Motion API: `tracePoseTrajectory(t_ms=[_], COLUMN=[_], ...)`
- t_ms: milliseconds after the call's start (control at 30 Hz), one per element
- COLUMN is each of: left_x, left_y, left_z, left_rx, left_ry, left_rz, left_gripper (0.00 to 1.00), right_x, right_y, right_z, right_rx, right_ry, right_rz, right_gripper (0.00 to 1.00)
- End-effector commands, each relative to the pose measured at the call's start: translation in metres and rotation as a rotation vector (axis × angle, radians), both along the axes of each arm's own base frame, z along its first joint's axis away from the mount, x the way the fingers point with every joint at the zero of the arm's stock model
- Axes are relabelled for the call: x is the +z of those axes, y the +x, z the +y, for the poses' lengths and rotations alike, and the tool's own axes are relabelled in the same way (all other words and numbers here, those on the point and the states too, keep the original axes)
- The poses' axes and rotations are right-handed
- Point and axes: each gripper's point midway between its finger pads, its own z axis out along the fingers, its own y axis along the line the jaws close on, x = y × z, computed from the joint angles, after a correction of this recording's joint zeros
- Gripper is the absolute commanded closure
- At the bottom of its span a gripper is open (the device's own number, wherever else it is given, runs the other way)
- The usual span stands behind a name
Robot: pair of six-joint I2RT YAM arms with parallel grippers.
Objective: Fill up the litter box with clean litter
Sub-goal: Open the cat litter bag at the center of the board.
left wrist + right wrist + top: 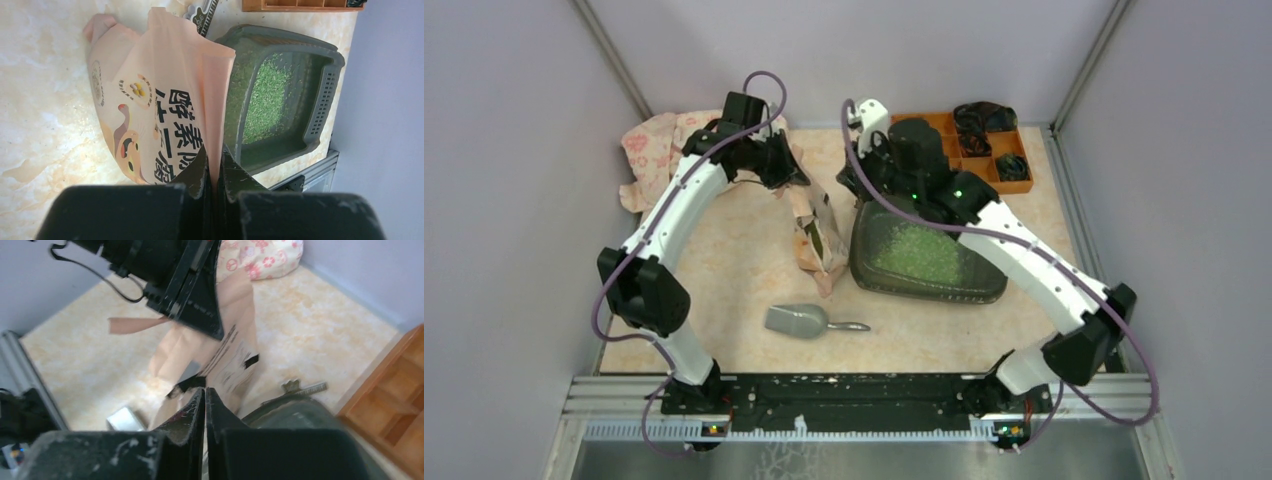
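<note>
1. Dark grey plastic, the litter box point(986, 291) sits right of the desk's centre, open side up, long axis running left to right.
2. Green clean litter point(919, 255) lies inside it.
3. Our left jaws clench the paper bag point(165, 100) edge; our right jaws stand nearly closed, grasping nothing we can see.
4. We see a peach marbled desk point(744, 280) and lilac walls point(504, 150).

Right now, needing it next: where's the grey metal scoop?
Top view: scoop lies mid-table, between peach paper bag and arm bases, left of dark plastic litter box.
</note>
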Motion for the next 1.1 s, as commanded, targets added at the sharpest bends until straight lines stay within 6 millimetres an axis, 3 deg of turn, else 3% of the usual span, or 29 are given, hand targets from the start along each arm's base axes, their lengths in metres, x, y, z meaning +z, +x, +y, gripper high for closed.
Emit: tracePoseTrajectory(t_ms=[0,300,567,933,1067], left_x=[0.012,0.007,0.015,0.012,0.012], left_y=[0.009,0.019,0.017,0.015,0.015], left_z=[0.019,0.029,0.034,0.033,0.035], left_rx=[0.037,0.057,0.061,0.057,0.055], left_ry=[0.041,0.025,0.004,-0.009,-0.009], left_rz=[-0.062,-0.045,-0.055,-0.050,-0.051], left_gripper=[1.00,1.00,1.00,1.00,1.00], right_x=[-0.010,-0.071,-0.084,-0.108,-0.108], right_y=[-0.034,-0.055,-0.065,-0.057,-0.055], right_z=[-0.011,0.041,0.066,0.076,0.075], right_rx=[-0.030,-0.003,-0.008,-0.079,-0.091], right_ry=[0.080,0.099,0.086,0.017,0.016], right_rz=[0.139,0.374,0.439,0.453,0.442], right_gripper=[1.00,1.00,1.00,1.00,1.00])
